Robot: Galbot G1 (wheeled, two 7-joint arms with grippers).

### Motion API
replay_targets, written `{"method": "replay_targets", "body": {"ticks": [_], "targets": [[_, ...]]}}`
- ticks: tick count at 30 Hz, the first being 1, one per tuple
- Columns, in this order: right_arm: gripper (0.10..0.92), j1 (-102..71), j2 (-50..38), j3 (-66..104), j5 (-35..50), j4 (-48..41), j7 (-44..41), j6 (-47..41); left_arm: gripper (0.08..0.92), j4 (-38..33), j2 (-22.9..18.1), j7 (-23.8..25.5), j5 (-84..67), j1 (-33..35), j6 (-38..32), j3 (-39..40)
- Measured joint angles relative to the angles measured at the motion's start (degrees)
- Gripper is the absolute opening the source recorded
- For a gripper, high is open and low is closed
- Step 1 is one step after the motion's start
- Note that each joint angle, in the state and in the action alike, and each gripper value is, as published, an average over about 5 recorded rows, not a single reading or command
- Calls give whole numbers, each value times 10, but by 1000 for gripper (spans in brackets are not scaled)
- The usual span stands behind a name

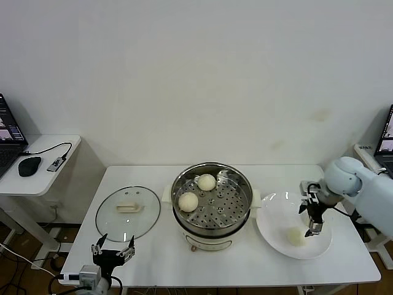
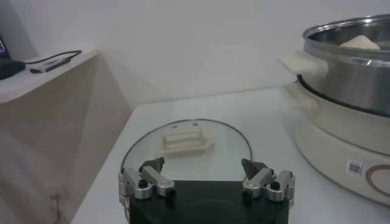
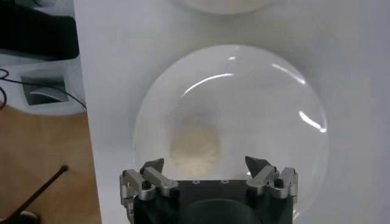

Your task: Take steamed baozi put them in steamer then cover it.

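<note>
The left gripper (image 1: 113,252) sits nearest, parked at the table's (image 1: 153,270) front edge, its jaws spread and empty. Just beyond it the cover (image 1: 128,212) lies flat on the table, left of the steamer (image 1: 212,204). Two steamed baozi (image 1: 206,182) rest on the perforated tray. To the right, the right gripper (image 1: 311,230) hangs over the white plate (image 1: 276,230), jaws wide apart and holding nothing, above a third baozi (image 3: 194,148) on the plate, seemingly not touching it.
</note>
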Motion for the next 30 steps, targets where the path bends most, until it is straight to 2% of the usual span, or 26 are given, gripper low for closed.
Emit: {"method": "replay_targets", "body": {"ticks": [30], "targets": [[823, -57, 62, 21, -59, -72, 20, 64, 823, 21, -3, -1, 5, -1, -1, -2]]}}
